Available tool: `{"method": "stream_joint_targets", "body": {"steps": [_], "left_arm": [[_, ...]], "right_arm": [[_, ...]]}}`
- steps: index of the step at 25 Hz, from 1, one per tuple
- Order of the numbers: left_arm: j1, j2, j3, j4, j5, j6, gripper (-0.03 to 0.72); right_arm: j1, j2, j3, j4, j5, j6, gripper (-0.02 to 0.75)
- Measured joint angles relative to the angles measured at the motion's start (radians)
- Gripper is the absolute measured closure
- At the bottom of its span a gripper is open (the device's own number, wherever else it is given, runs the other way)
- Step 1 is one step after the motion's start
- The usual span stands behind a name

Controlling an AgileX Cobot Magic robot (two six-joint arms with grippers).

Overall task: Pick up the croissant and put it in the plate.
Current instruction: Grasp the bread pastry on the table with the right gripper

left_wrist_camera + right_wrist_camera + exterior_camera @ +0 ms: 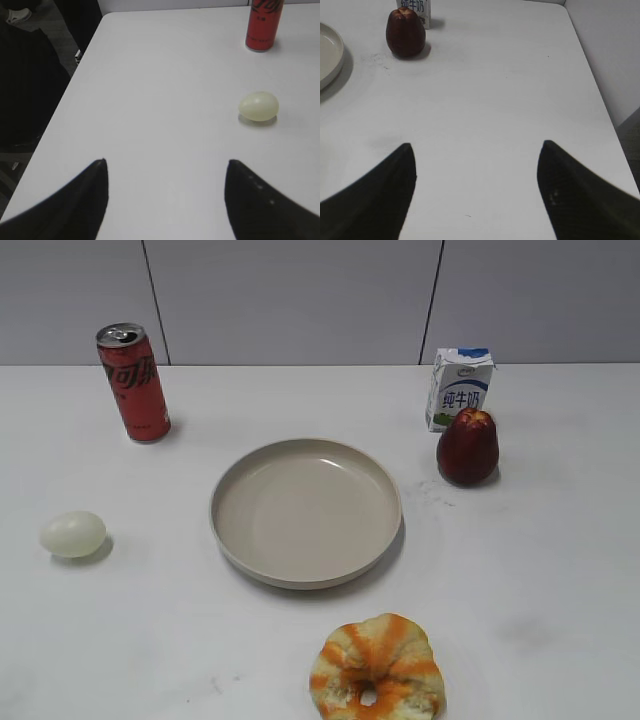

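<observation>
The croissant (377, 670) is a lumpy cream ring with orange stripes, lying at the table's front edge just right of centre. The plate (245, 465), a round beige-grey dish, sits empty in the middle of the table, behind the croissant; its rim also shows in the right wrist view (335, 55). My left gripper (166, 162) is open and empty over bare table at the left. My right gripper (476, 145) is open and empty over bare table at the right. Neither gripper shows in the exterior view. The croissant is out of both wrist views.
A pale egg (73, 534) (258, 106) lies left of the plate. A red cola can (134, 382) (263, 25) stands at the back left. A dark red apple (468, 447) (405, 32) and a milk carton (459, 385) stand at the back right. The table's side edges show.
</observation>
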Motion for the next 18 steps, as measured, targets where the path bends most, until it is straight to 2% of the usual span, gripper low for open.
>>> {"method": "stream_joint_targets", "body": {"steps": [12, 16, 18], "left_arm": [[0.0, 0.0, 0.0, 0.0, 0.0, 0.0, 0.136], [0.0, 0.0, 0.0, 0.0, 0.0, 0.0, 0.136], [0.0, 0.0, 0.0, 0.0, 0.0, 0.0, 0.136]], "right_arm": [[0.0, 0.016, 0.0, 0.0, -0.001, 0.0, 0.167], [0.0, 0.17, -0.006, 0.02, -0.001, 0.0, 0.167], [0.0, 0.289, -0.027, 0.07, -0.001, 0.0, 0.167]]}}
